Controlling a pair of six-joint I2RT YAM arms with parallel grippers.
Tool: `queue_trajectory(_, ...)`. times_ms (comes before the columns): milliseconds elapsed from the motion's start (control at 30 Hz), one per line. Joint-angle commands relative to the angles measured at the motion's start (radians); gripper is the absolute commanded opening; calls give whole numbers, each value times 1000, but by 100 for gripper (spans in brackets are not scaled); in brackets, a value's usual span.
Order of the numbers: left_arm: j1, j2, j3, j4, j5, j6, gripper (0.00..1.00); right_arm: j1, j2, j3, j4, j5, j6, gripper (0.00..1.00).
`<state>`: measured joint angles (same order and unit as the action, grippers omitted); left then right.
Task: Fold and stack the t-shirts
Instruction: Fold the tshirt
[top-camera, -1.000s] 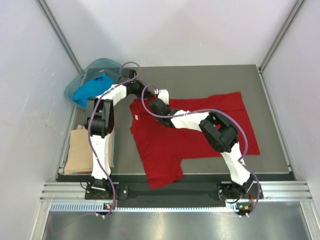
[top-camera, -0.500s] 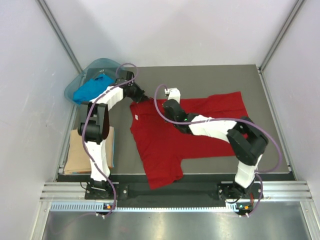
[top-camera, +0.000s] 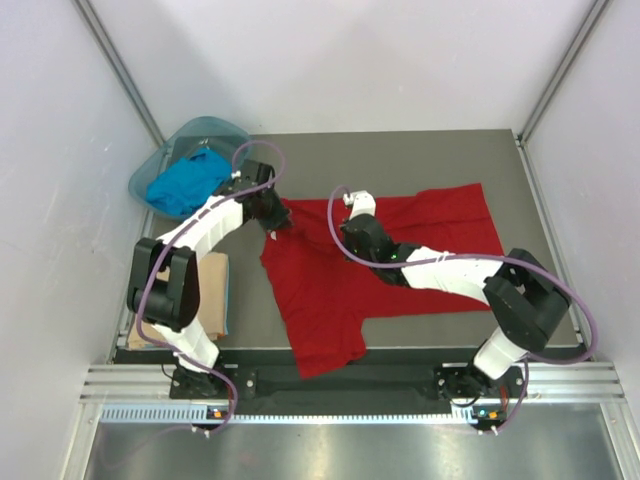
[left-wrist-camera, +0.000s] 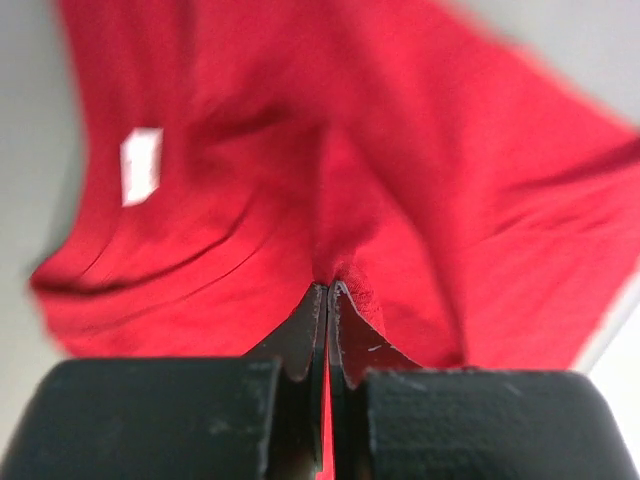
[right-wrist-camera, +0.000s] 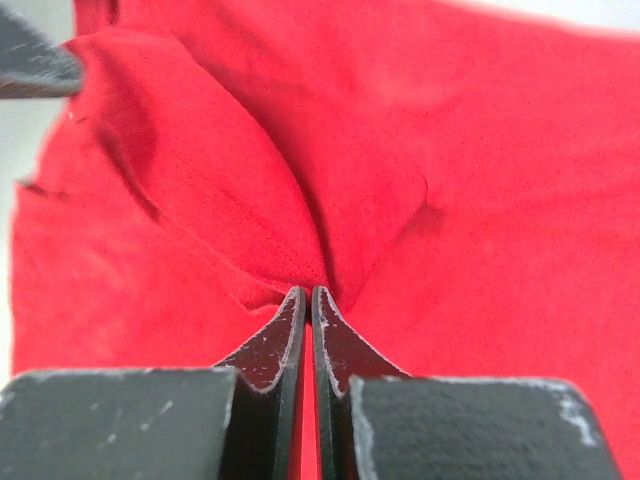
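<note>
The grey table (top-camera: 540, 200) bears the red t-shirt (top-camera: 330, 300), spread flat, its far edge partly hidden by both arms. Left of it are the teal basin (top-camera: 215, 130) holding the blue t-shirt (top-camera: 185, 182) and the tan t-shirt (top-camera: 212, 295), half behind the left arm. The left gripper (left-wrist-camera: 328, 290) and right gripper (right-wrist-camera: 306, 292) each clamp red cloth.

A translucent teal basin (top-camera: 141, 180) sits at the far left corner of the grey table (top-camera: 420, 160).
</note>
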<state>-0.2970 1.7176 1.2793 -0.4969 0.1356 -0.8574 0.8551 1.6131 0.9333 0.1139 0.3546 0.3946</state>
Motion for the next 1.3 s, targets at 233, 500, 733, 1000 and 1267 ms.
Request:
queue_trajectory(233, -51, -188, -221, -20, -113, 8, 0, 7, -133, -119, 78, -55, 4, 0)
queue_trajectory(500, -102, -243, -261, -40, -126, -17, 0, 9, -137, -156, 99, -92, 1, 0)
queue_trajectory(733, -155, -282, -330, -35, -174, -68, 0, 9, -137, -174, 104, -98, 1, 0)
queue_trajectory(1000, -218, -358, -431, 9, -197, -158, 0, 7, -139, -192, 109, -98, 6, 0)
queue_trajectory(1267, -284, -371, -479, 38, -214, -235, 0, 7, -168, -221, 105, -85, 1, 0)
